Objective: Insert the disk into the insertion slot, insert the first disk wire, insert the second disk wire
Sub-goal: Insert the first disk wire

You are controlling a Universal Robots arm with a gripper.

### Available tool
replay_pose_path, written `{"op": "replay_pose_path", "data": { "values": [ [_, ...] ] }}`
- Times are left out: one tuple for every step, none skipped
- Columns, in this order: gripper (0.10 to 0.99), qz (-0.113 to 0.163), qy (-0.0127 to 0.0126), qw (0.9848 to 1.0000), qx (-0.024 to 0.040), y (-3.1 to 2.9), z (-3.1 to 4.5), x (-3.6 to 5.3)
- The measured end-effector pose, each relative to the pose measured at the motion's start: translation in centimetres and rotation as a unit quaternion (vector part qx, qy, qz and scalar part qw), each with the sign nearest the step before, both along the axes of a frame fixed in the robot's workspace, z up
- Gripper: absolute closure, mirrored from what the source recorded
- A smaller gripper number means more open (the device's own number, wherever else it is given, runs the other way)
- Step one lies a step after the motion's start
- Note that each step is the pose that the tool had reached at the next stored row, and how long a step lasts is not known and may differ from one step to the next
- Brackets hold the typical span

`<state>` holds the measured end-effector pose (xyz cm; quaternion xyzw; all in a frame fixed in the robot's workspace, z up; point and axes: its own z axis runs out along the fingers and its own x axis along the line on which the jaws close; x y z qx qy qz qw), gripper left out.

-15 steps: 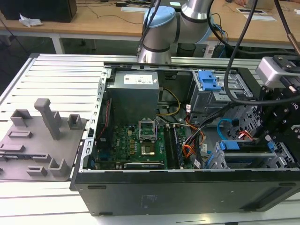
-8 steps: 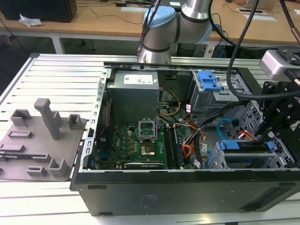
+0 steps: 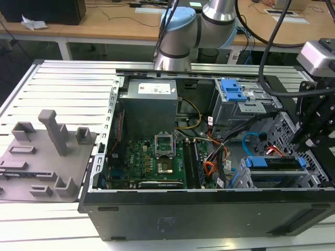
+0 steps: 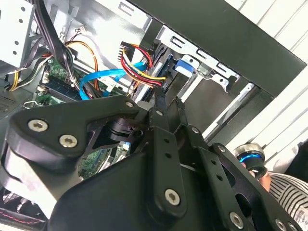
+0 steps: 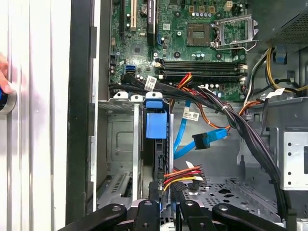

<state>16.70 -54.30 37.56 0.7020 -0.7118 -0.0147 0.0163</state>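
In the exterior view, your gripper [image 3: 309, 138] hangs over the case's [image 3: 209, 209] edge on the exterior view's right, above the disk [image 3: 276, 162] seated in the insertion slot [image 3: 282, 179]. In the second wrist view, the jaws pinch the first disk wire [image 4: 139, 65]. In the first wrist view, the second disk wire [image 5: 180, 137] curves just beside the disk.

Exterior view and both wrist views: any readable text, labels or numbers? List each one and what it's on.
No text can be read in any view.
White label on the power supply: print too small to read.
White tag on the cable bundle: blurred.
Second white tag, same bundle: blurred.
Motherboard markings: too small to read.
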Motion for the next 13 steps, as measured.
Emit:
{"op": "replay_pose_path", "data": {
  "values": [
    [0.843,0.0,0.0,1.0,0.0,0.0,0.12,0.0],
    [0.843,0.0,0.0,1.0,-0.0001,0.0,0.27,0.0],
    [0.843,0.0,0.0,1.0,0.0,0.0,0.43,0.0],
    [0.843,0.0,0.0,1.0,0.0,0.0,0.58,0.0],
    [0.843,0.0,0.0,1.0,0.0,0.0,0.73,0.0],
    [0.843,0.0,0.0,1.0,0.0,0.0,0.92,0.0],
    [0.843,0.0,0.0,1.0,0.0001,0.0,0.91,0.0],
    [0.843,0.0,0.0,1.0,0.0001,0.0,0.91,0.0],
    [0.843,0.0,0.0,1.0,0.0,0.0,0.92,0.0],
    [0.843,0.0,0.0,1.0,0.0,0.0,0.92,0.0],
    [0.843,0.0,0.0,1.0,0.0,0.0,0.92,0.0],
    [0.843,0.0,0.0,1.0,0.0,0.0,0.92,0.0],
    [0.859,0.0,0.0,1.0,0.0,0.0,0.92,0.0]
  ]
}}
